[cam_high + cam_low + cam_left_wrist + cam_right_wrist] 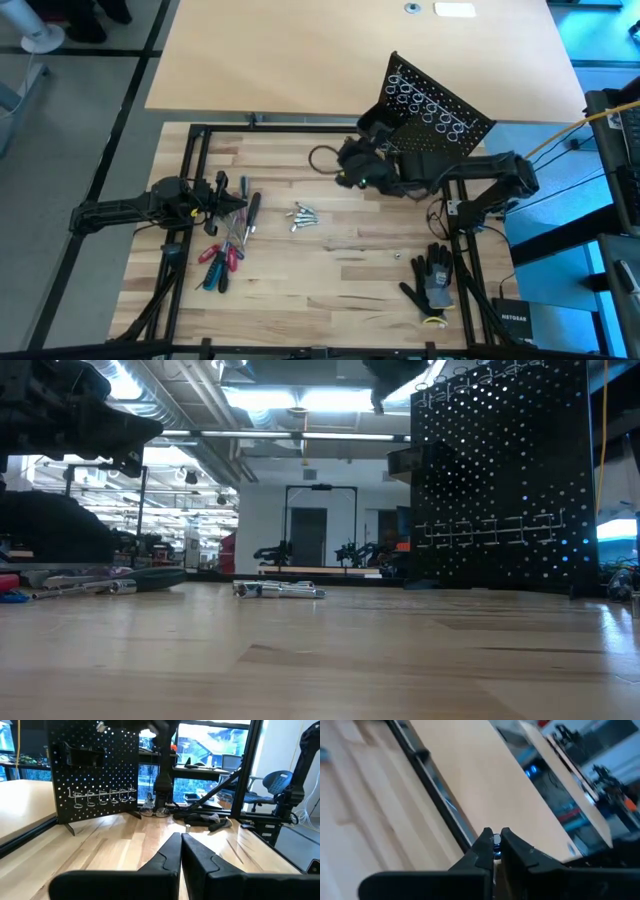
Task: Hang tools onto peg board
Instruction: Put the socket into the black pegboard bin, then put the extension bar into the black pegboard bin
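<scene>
The screwdrivers [226,245] are lying in a loose heap near the left edge of the table [330,305], with the left gripper [180,840] held level well above them, its fingers pressed fully together and carrying nothing.

The peg board [440,110] is standing at the far right corner of the table, leaning a little. The right gripper [495,838] is hovering in front of it, near the far edge. Its fingers are nipped almost together on what looks like a small shiny piece [496,841]; what that piece is I cannot tell.

The screwdrivers are looking light, thin and stiff. Their smooth round shanks are likely to roll or slip, so the thicker handle, taken across its middle, is seeming the safer place to hold. Because they are overlapping, lifting one is likely to drag its neighbours. The silver bits [303,214], lying at the middle of the table, are hard, tiny and slippery, and probably need a pinch square across their length.

Counting: one peg board showing two rows of wire rings; at least two red handles, one blue, and several dark ones in the heap, the exact number being hidden by the overlap; a cluster of roughly four or five silver bits, plus one stray bit [397,255] toward the right; and one glove [432,282] near the right edge.
</scene>
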`<action>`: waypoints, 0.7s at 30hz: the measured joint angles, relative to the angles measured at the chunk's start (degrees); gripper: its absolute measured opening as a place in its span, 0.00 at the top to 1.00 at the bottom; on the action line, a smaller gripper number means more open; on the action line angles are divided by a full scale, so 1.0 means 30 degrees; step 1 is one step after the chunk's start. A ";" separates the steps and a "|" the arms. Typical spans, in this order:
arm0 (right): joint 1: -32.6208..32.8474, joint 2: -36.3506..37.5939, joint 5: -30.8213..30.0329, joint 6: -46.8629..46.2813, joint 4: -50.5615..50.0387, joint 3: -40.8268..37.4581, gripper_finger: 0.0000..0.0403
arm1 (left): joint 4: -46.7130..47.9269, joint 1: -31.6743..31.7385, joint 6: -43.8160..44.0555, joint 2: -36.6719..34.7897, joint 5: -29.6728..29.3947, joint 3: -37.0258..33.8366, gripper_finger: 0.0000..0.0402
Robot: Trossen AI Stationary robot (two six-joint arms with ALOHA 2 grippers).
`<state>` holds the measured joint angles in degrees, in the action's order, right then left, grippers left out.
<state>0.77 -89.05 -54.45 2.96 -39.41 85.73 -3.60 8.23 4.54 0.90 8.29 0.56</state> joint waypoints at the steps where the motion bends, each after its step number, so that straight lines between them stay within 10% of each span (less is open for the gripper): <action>1: -0.0346 0.0096 0.0027 -0.0243 -0.0426 0.0000 0.94 | 0.0003 0.0000 0.0000 0.0000 0.0000 -0.0005 1.00; 21: -0.4391 0.0152 0.3446 -0.5507 -0.4980 0.0000 0.82 | 0.0015 0.0000 -0.0001 -0.0003 0.0000 0.0000 1.00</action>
<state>-12.40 -88.60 -44.11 -13.56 -54.35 85.73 -3.55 8.23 4.53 0.89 8.29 0.56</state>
